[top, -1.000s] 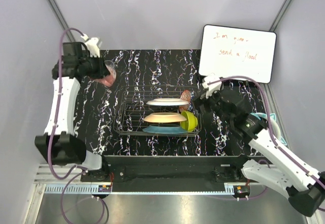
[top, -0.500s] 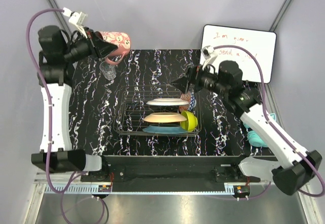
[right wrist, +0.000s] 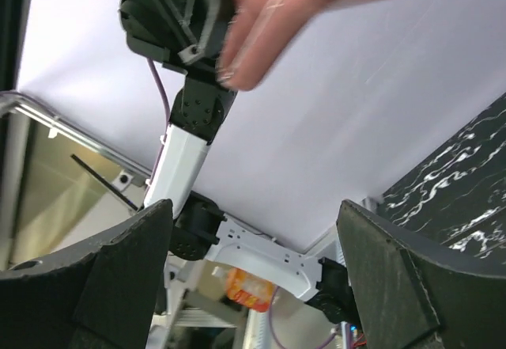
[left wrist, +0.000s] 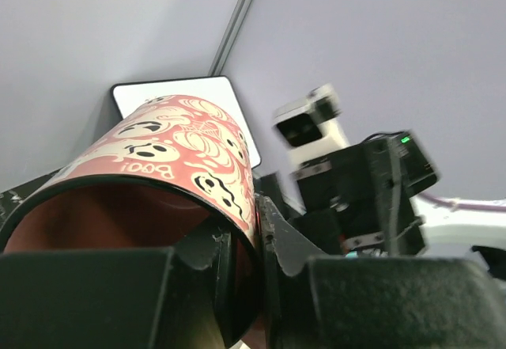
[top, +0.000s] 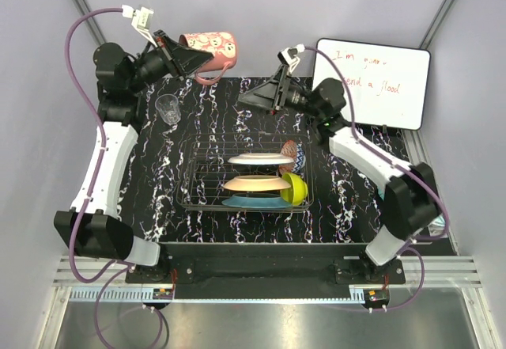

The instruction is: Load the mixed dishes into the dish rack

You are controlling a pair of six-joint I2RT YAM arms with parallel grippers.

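Beyond the dish rack (top: pixel 198 159), pink mug (top: pixel 210 48) aloft in left tool (top: pixel 183 56)

We see a black, white-veined marble-look tabletop (top: pixel 150 191). A rectangular dark wire dish rack (top: pixel 205 167) sits at its middle, a small clear glass (top: pixel 167 108) stands upright near the far left corner, and a white whiteboard with red writing (top: pixel 395 88) is at the far right.

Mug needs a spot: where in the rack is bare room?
Bare wire on the dish rack's left side and rear strip. The right is crowded: white plate, peach plate, teal plate, with lime-green bowl and patterned bowl at the right wall.
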